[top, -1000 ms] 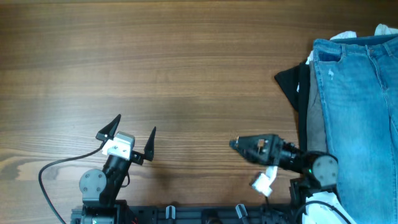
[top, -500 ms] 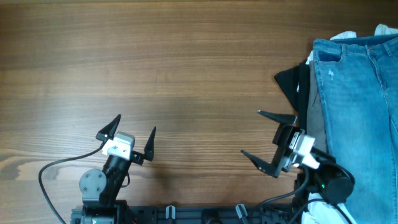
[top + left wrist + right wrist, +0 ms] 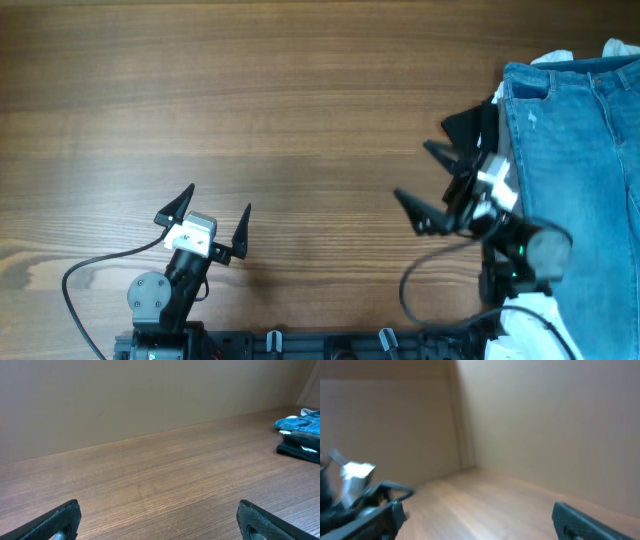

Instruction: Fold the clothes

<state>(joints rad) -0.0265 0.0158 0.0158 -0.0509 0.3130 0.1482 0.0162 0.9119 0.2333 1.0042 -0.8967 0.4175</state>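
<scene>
My right gripper (image 3: 416, 172) is spread wide with nothing in it, at the edge of the pile on the table's (image 3: 250, 90) right side. Light-blue denim jeans (image 3: 585, 150) lie flat on top, with a black garment (image 3: 462, 128) poking out underneath in a pointed corner. My left gripper (image 3: 218, 198) is wide too, over bare woodgrain.

**No lettering is showing clearly enough to read**

Nothing legible is appearing in any of the three views. The white housing (image 3: 190, 236) just behind the left gripper (image 3: 218, 197) is showing a small dark mark, too tiny to make out from overhead. The jeans (image 3: 580, 150) lying just beside the right gripper (image 3: 411, 170) are showing stitching only.
</scene>
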